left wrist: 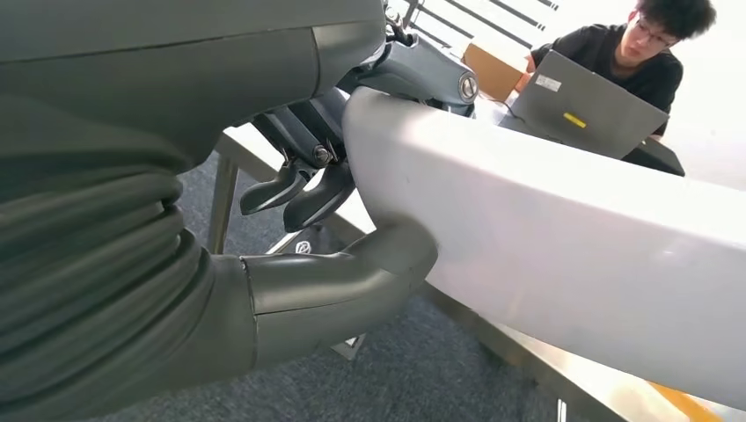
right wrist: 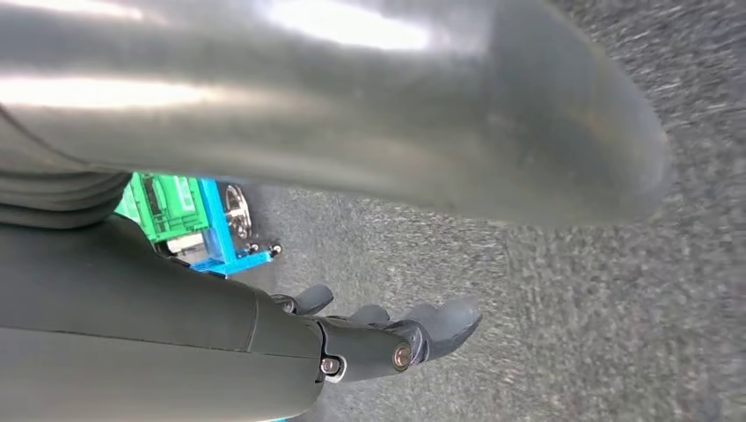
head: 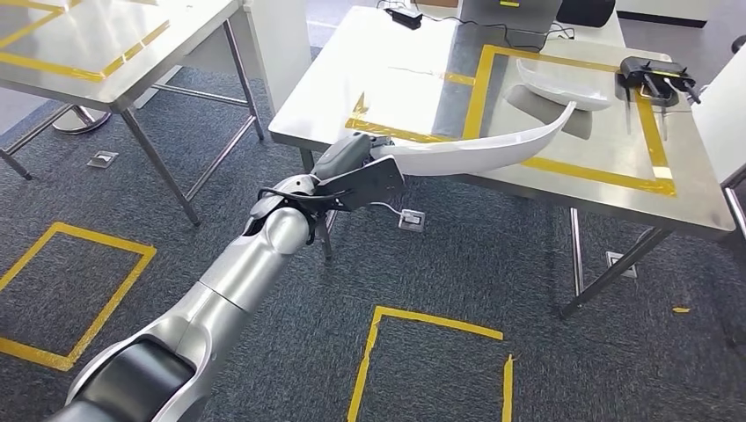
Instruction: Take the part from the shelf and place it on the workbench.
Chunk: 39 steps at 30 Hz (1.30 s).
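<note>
- Left arm (head: 220,290), silver, comes in from the bottom of the head view & reaches up toward the workbench (head: 422,88).
- Left hand (head: 352,163) holds 1 end of the part (head: 493,149). In the left wrist view the thick grey thumb (left wrist: 352,281) hooks under the part (left wrist: 545,255) & dark fingers (left wrist: 303,189) curl on the other side, so the grip is tight.
- Part is long, white, curved, w/ a thin tip that bends up. It sticks out from the hand over the workbench's near edge, w/ the tip over the yellow tape box (head: 479,88). Can't tell if it touches the top.
- 2nd white curved piece (head: 563,83) lies flat inside the tape box, farther back.
- Black device (head: 653,77) sits at the far right side of the tape box.
- Small black box w/ a cable (head: 406,15) lies at the back of the workbench.
- Other steel table (head: 106,44) stands to the left, well apart.
- Floor is grey carpet w/ yellow tape squares (head: 62,294).
- Person (left wrist: 655,44) in black sits behind an open laptop (left wrist: 585,105), seen in the left wrist view.
- Right hand (right wrist: 387,338) hangs over grey carpet, holds nothing, fingers stretched out & a bit apart.
- Green & blue cart (right wrist: 198,220) stands on the floor behind that hand.
</note>
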Each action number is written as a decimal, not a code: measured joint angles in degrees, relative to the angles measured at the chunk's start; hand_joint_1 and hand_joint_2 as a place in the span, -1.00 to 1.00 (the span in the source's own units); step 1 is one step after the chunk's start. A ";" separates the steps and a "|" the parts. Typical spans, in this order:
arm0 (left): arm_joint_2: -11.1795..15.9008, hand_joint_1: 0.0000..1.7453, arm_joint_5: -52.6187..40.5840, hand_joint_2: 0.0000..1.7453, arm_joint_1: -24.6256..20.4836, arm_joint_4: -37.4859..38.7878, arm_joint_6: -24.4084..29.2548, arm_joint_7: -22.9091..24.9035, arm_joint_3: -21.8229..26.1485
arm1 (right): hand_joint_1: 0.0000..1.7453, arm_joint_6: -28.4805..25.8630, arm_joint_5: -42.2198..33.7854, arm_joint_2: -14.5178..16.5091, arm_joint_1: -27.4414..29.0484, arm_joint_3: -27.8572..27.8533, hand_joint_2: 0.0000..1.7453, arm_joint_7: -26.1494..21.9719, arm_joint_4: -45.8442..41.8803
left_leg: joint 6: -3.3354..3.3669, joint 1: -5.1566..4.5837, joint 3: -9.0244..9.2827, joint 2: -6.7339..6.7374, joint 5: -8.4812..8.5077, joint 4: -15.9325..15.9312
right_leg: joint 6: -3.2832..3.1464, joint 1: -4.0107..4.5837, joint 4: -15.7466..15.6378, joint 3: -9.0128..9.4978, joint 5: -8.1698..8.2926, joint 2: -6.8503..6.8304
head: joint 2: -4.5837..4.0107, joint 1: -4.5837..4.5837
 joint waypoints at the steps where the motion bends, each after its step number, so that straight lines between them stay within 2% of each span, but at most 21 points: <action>1: -0.04 1.00 0.01 1.00 -0.01 0.03 -0.04 -0.01 -0.01 | -1.00 -0.01 0.04 -0.02 0.15 0.00 -1.00 -0.03 0.00 | -0.19 -0.08 0.73 0.01 -0.80 0.08 | -0.19 0.03 -3.92 0.54 3.75 -0.13 | 0.00 0.03; 3: -0.18 1.00 0.04 1.00 -0.08 0.03 -0.15 0.07 -0.04 | -1.00 -0.03 0.13 -0.08 0.28 -0.01 -1.00 -0.38 0.00 | -0.72 -0.32 1.68 -0.09 -2.19 -0.08 | -0.79 0.23 -8.87 1.60 8.47 -0.43 | 0.00 0.11; 4: -0.21 1.00 0.06 1.00 -0.15 -0.02 -0.21 0.14 -0.06 | -1.00 -0.05 0.17 -0.09 0.30 -0.01 -1.00 -0.50 0.00 | -1.05 -0.43 2.09 -0.15 -2.51 -0.01 | -1.18 0.28 -9.78 1.89 9.22 -0.49 | 0.00 0.11; 7: -0.29 1.00 0.31 1.00 -0.90 -0.45 -0.29 0.41 -0.12 | -1.00 -0.09 0.28 -0.12 0.14 -0.02 -1.00 -0.29 -0.01 | -2.04 -0.40 1.55 -0.04 -1.68 2.86 | -2.42 0.12 -10.09 3.48 8.18 -0.30 | 0.00 0.01; 9: -0.31 1.00 0.54 1.00 -1.53 -0.58 -0.29 0.51 -0.15 | -1.00 -0.09 0.34 -0.21 0.05 -0.02 -1.00 -0.22 -0.02 | -2.63 -0.23 -2.55 0.26 -1.01 9.07 | -3.06 0.01 -10.22 5.10 7.08 -0.26 | 0.00 -0.08; 11: -0.21 1.00 0.61 1.00 -1.73 -0.49 -0.31 0.60 -0.16 | -1.00 -0.07 0.43 -0.30 0.05 -0.02 -1.00 -0.23 -0.02 | -3.01 0.00 -7.79 0.42 -3.40 15.08 | -3.32 -0.01 -10.26 6.77 5.55 -0.21 | 0.00 -0.17; 13: -0.01 1.00 0.62 1.00 -1.66 -0.34 -0.34 0.68 -0.16 | -1.00 -0.01 0.49 -0.32 0.13 -0.02 -1.00 -0.22 -0.02 | -3.16 0.20 -11.13 0.53 -6.84 16.29 | -3.30 -0.01 -10.26 8.78 3.87 -0.06 | 0.00 -0.20; 14: 0.11 1.00 0.63 1.00 -1.64 -0.29 -0.34 0.69 -0.16 | -1.00 0.02 0.50 -0.32 0.16 -0.02 -1.00 -0.22 -0.02 | -3.18 0.24 -11.70 0.58 -6.98 14.67 | -3.24 -0.02 -10.26 9.95 2.95 0.02 | 0.00 -0.22; 15: 0.27 1.00 0.64 1.00 -1.63 -0.25 -0.34 0.65 -0.16 | -1.00 0.04 0.52 -0.32 0.18 -0.02 -1.00 -0.22 -0.01 | -3.08 0.26 -11.69 0.63 -5.26 11.76 | -3.13 -0.02 -10.26 11.15 1.99 0.09 | 0.00 -0.23; 18: 0.94 1.00 0.71 1.00 -1.51 -0.02 -0.36 0.49 -0.19 | -1.00 0.09 0.56 -0.28 0.18 -0.02 -1.00 -0.21 0.01 | -2.31 0.00 -10.66 0.76 5.73 2.36 | -2.36 0.14 -10.21 13.82 -0.87 0.31 | 0.00 -0.27; 19: 1.12 1.00 0.72 1.00 -1.45 -0.02 -0.37 0.45 -0.20 | -1.00 0.10 0.58 -0.28 0.15 -0.02 -1.00 -0.08 0.01 | -1.98 -0.10 -10.29 0.73 7.56 1.11 | -1.95 0.24 -10.15 14.64 -1.54 0.38 | 0.00 -0.23; 21: 1.20 1.00 0.72 1.00 -1.58 -0.25 -0.38 0.35 -0.23 | -1.00 0.13 0.62 -0.31 0.01 -0.01 -1.00 0.30 -0.02 | -1.24 -0.13 -9.02 0.52 7.16 0.86 | -1.20 0.32 -9.35 15.70 -1.64 0.39 | 0.00 -0.12; 23: 1.20 1.00 0.72 1.00 -1.94 -0.40 -0.36 0.21 -0.23 | -1.00 0.14 0.63 -0.33 -0.22 -0.01 -1.00 0.55 -0.03 | -0.51 0.05 -7.41 0.28 5.91 0.67 | -0.71 0.19 -5.18 13.97 -0.35 0.25 | 0.00 -0.06; 25: 1.21 1.00 0.72 1.00 -2.00 -0.38 -0.35 0.09 -0.23 | -1.00 0.17 0.63 -0.33 -0.42 0.00 -1.00 0.29 -0.02 | -0.04 0.13 -5.66 0.12 4.41 0.58 | -0.35 0.07 1.50 9.01 -0.77 0.12 | 0.00 0.05; 27: 1.25 1.00 0.72 1.00 -1.66 -0.27 -0.36 0.07 -0.23 | -1.00 0.20 0.63 -0.34 -0.31 0.00 -1.00 -0.16 -0.02 | 0.17 0.09 -3.78 -0.04 2.65 0.58 | -0.04 0.05 5.71 3.68 -4.50 0.10 | 0.00 0.09; 29: 1.27 1.00 0.72 1.00 -1.21 -0.17 -0.36 0.07 -0.23 | -1.00 0.24 0.64 -0.34 -0.05 0.00 -1.00 -0.11 -0.02 | 0.07 0.09 -1.46 -0.27 0.67 0.58 | 0.11 0.04 4.80 0.47 -7.44 0.08 | 0.00 0.10; 30: 1.28 1.00 0.72 1.00 -0.99 -0.12 -0.36 0.07 -0.23 | -1.00 0.26 0.64 -0.34 0.06 0.00 -1.00 0.02 -0.02 | -0.04 0.09 -0.12 -0.35 -0.41 0.57 | 0.06 0.03 2.46 -0.25 -6.41 0.06 | 0.00 0.11; 33: 1.29 1.00 0.72 1.00 -0.24 0.38 -0.36 0.09 -0.25 | -1.00 0.25 0.59 -0.34 0.57 0.00 -1.00 -0.31 -0.01 | -0.66 -0.20 3.07 -0.52 -3.75 0.69 | -0.73 0.24 -6.69 -0.77 6.82 -0.28 | 0.00 0.27; 34: 1.27 1.00 0.72 1.00 -0.08 0.54 -0.37 0.10 -0.27 | -1.00 0.22 0.57 -0.33 0.64 0.00 -1.00 -0.50 0.01 | -0.97 -0.33 3.85 -0.61 -4.67 0.67 | -1.10 0.35 -8.08 -0.63 9.81 -0.36 | 0.00 0.27; 37: 1.05 1.00 0.75 1.00 -0.76 0.39 -0.37 0.07 -0.30 | -1.00 0.13 0.53 -0.27 0.05 0.00 -1.00 0.00 0.01 | -2.04 -0.43 3.83 -0.57 -4.19 3.71 | -2.35 0.32 -8.27 0.86 9.07 -0.22 | 0.00 0.14; 39: 0.93 1.00 0.98 1.00 -1.33 0.37 -0.39 0.00 -0.31 | -1.00 0.04 0.53 -0.27 -0.28 0.00 -1.00 0.09 0.00 | -2.64 -0.30 0.47 -0.11 -3.07 9.56 | -3.16 0.16 -8.53 2.56 7.80 -0.18 | 0.00 0.05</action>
